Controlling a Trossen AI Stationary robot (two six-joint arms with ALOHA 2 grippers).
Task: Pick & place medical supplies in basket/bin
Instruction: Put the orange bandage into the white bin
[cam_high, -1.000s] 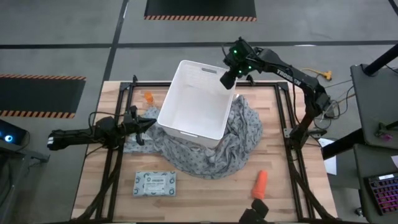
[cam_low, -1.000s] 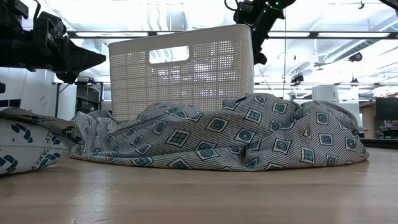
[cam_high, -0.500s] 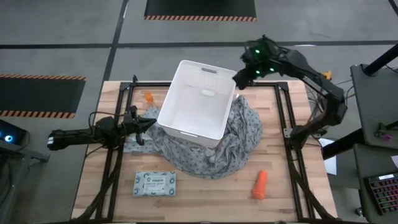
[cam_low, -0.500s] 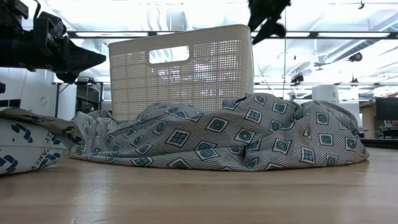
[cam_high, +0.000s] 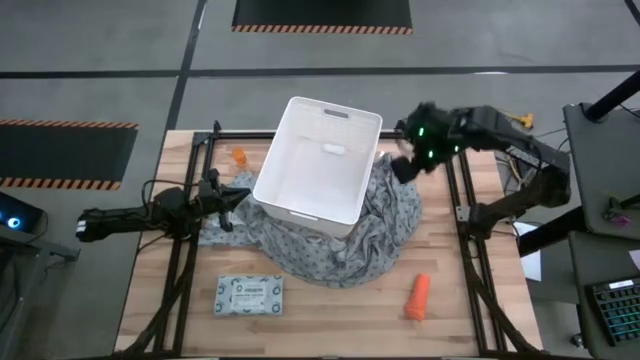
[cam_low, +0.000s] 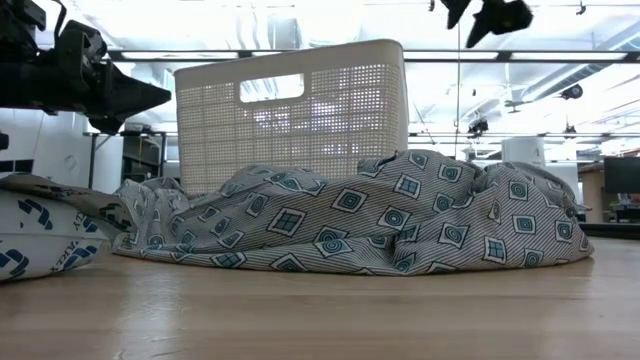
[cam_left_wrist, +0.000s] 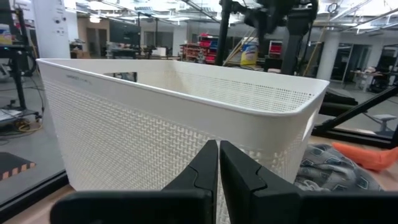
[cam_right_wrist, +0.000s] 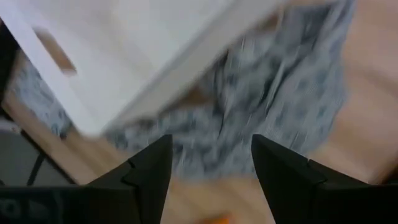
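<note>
The white tub (cam_high: 318, 160) stands on the grey patterned cloth (cam_high: 375, 230). A tiny white oblong piece (cam_high: 333, 150) lies on the tub's floor. The small orange bottle (cam_high: 239, 156) stands on the table left of the tub. The printed packet (cam_high: 249, 295) lies flat near the near-left corner. The orange tapered tube (cam_high: 419, 297) lies at the near right. My right gripper (cam_high: 400, 168) hovers open above the cloth, just right of the tub. My left gripper (cam_high: 240, 200) is shut, level, just left of the tub's wall (cam_left_wrist: 155, 124).
Black frame rails (cam_high: 190, 250) run along the table's left and right sides. The cloth bunches in folds (cam_low: 400, 220) in front of and to the right of the tub. Bare wood (cam_high: 340, 320) lies between packet and tube.
My right gripper has swung from above the tub's far-right corner toward the table's right and near edges, and now hangs past the rim over the cloth. The tiny white piece shows on the tub's floor, where none showed a second ago.
</note>
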